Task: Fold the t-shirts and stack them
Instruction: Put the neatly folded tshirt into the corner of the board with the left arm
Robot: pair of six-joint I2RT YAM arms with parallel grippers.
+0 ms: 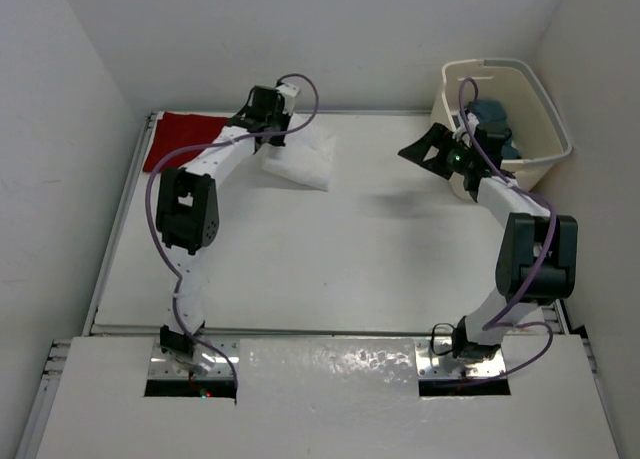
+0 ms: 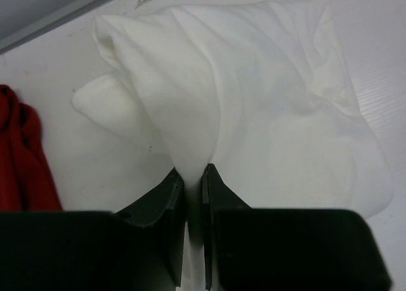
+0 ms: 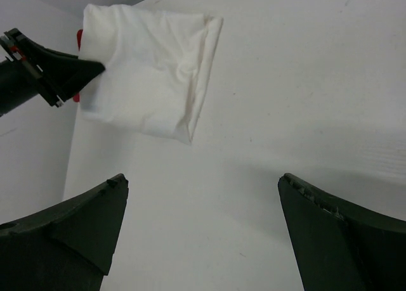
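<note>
Top external, left hand [image 1: 271, 139] pinching white shirt [image 1: 303, 161], near far edge of table [image 1: 380, 229]

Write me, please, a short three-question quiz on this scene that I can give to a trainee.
1. True or false: the left gripper is shut on the white t-shirt.
2. Fill in the gap: the jaws of the right gripper stand ____, with nothing between them.
3. Where is the dark teal-blue t-shirt? A) in the laundry basket; B) in the left gripper; C) in the right gripper.

Key: 1 true; 2 open; 3 A.
</note>
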